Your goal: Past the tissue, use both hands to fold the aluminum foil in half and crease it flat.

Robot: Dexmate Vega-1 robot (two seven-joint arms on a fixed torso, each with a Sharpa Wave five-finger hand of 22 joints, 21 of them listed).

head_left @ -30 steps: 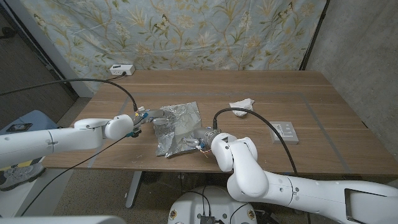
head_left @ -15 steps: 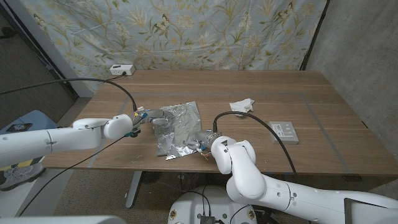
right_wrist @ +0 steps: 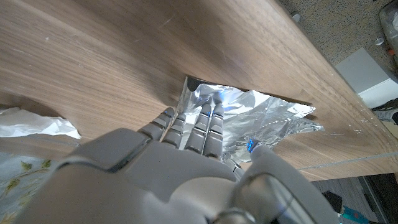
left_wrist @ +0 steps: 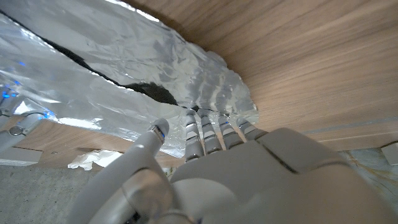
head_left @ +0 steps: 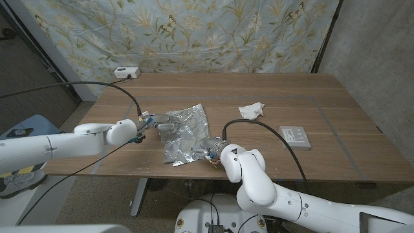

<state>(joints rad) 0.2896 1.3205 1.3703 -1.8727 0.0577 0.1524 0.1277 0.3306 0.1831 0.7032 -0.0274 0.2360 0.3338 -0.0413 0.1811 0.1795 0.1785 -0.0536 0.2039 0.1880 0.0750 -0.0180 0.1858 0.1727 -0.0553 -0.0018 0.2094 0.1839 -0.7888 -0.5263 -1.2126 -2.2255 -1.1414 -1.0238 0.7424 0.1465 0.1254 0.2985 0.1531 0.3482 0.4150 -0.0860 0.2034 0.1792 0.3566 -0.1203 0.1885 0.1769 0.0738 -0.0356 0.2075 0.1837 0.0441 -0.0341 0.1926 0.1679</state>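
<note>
Left hand (head_left: pixel 157 123): it is working at the foil's 9 o'clock edge in the head view. In the left wrist view its fingers (left_wrist: pixel 211 134) are lying side by side with tips against the sheet's rim and the thumb held apart from them; it appears to be resting against that rim, though the contact itself is partly hidden.

Right hand (head_left: pixel 208 146): it is sitting at the foil's 4 o'clock corner near the table's front edge. In the right wrist view its fingers (right_wrist: pixel 202 127) are held together and reaching onto the corner of the sheet, thumb alongside; whether it is gripping or only pressing cannot be told.

Aluminum foil (head_left: pixel 184 133): it is lying crumpled at the middle of the table (head_left: pixel 272 90), with one layer already lifting and lapping over another, leaving a dark gap between layers in the left wrist view.

Tissue (head_left: pixel 251 110): it is lying at 2 o'clock from the foil, apart from it. A grey flat box (head_left: pixel 295 137) is lying at 3 o'clock, well apart, and a white power strip (head_left: pixel 127 72) at 11 o'clock near the far edge.

Assessment: the fold is judged partly under way. Edges are not yet meeting and no crease is pressed flat; aligning and flattening are remaining.
</note>
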